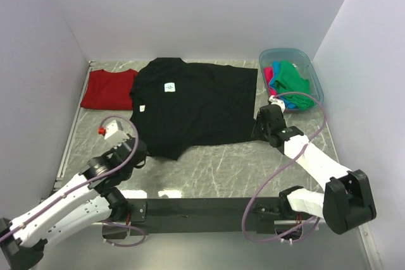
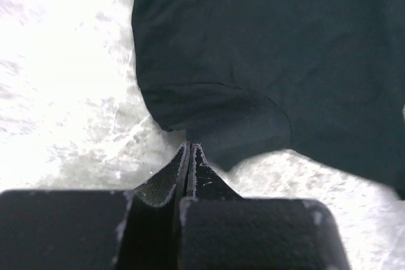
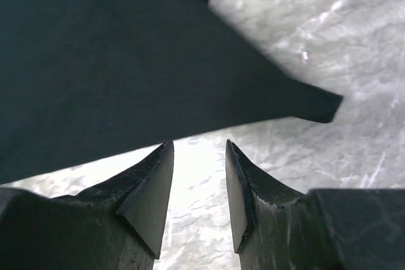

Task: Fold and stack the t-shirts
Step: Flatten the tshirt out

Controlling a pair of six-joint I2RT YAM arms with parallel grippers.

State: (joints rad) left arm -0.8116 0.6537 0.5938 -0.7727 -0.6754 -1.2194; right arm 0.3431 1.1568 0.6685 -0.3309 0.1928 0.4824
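**Black tee laid flat, first fold about to start**

The black t-shirt (image 1: 196, 109) lies spread out mid-table, white label (image 1: 169, 87) up, collar toward the far left and hem toward the right. Its near-left sleeve (image 2: 221, 115) curls over a bit at the edge.

The left gripper (image 2: 190, 150) sits right at that sleeve's rim w/ jaws pressed tight together. The tips meet the cloth edge, but I can't tell if any fabric is actually caught btwn them.

The right gripper (image 3: 199, 147) is low by the near-right hem corner (image 3: 316, 105). Its jaws are partway apart w/ only bare table (image 1: 215, 169) showing in the gap. The corner is just beyond the tips, not touched.

Further out, a dark red shirt (image 1: 109, 89) lies flat at the far left, touching the black one. At the far right a blue tub (image 1: 314, 74) holds the green shirt (image 1: 292, 77), plus pink and blue ones bunched beside it.

Step in hand, I'd say: taking hold of the black tee's near edge for fold no. 1.

- **Right side:** needs to slide fwd over the hem corner and close on it.
- **Left side:** prob. wants a check that the sleeve is truly pinched. If not, reopen and go a touch deeper.
- **Then:** both lift together and carry the near edge across, evenly, so the cloth doesn't skew.
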